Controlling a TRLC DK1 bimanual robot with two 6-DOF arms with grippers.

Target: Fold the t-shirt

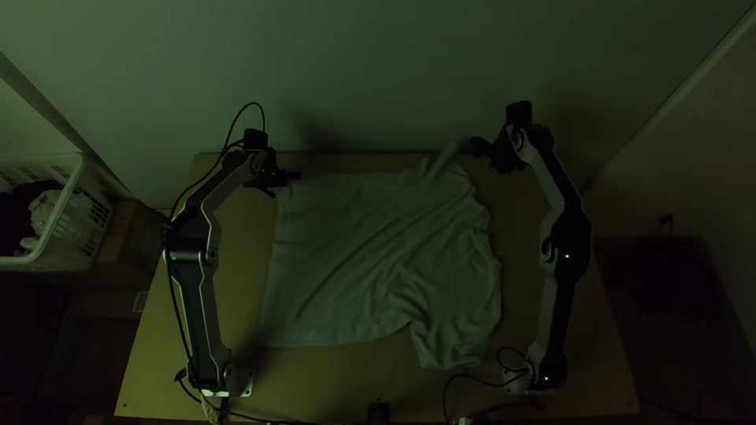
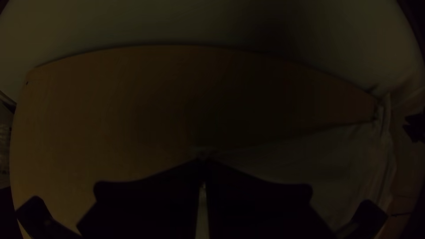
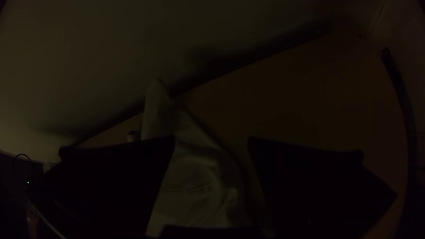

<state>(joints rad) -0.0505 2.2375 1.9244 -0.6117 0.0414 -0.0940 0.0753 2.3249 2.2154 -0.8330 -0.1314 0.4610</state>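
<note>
- Since the shirt (image 1: 370,252) is spread out, it takes up most of the middle of the frame, flat on the desk (image 1: 236,287), with loads of diagonal wrinkles.
- Hem's toward the left, and one sleeve (image 1: 450,342) pokes out at lower right.
- The other sleeve (image 1: 446,157) sticks up at upper right of center, past the desk's top edge, kinda blurry at the tip.
- Left end effector (image 1: 293,176) is up at the shirt's upper left corner. In the left wrist view its fingers are pressed together, pinching that corner.
- Right end effector (image 1: 476,147) is at upper right, near the raised sleeve. Its fingers are spread wide in the right wrist view, nothing gripped, and you can see shirt through the gap.
- Off at far left there's a white basket (image 1: 69,187) with cloth stuff in it, plus a box (image 1: 130,236) just beside it.
</note>
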